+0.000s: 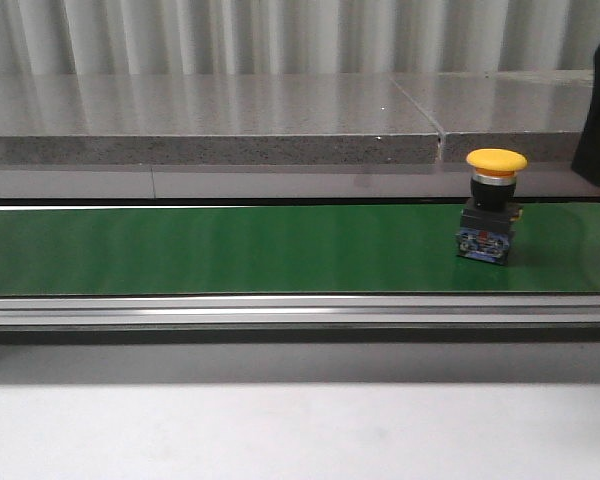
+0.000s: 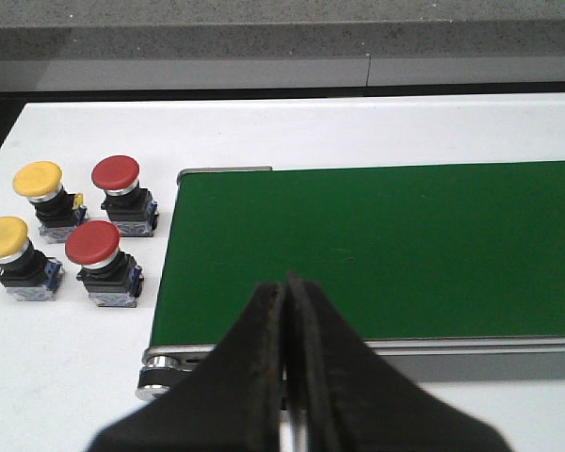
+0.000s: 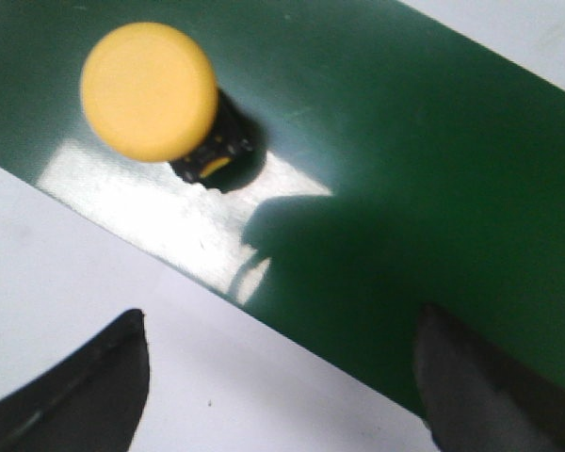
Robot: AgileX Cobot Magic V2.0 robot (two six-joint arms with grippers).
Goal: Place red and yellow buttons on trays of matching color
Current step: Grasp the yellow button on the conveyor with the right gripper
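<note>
Front level, wrists overhead; all share belt (image 1: 230, 248).

yellow button (image 3: 149, 91) upright, green belt (image 3: 405, 169)

An industrial lab bench: green conveyor belt (image 1: 230, 248), white table (image 1: 280, 430), corrugated wall (image 1: 280, 35).

The smooth green conveyor belt (image 1: 230, 248) has a faint sheen, edged by a brushed silvery metal rail (image 1: 280, 311). The yellow plastic mushroom-head button (image 1: 496, 160) looks matt, and the speckled grey stone ledge (image 1: 210, 120) is polished
</note>
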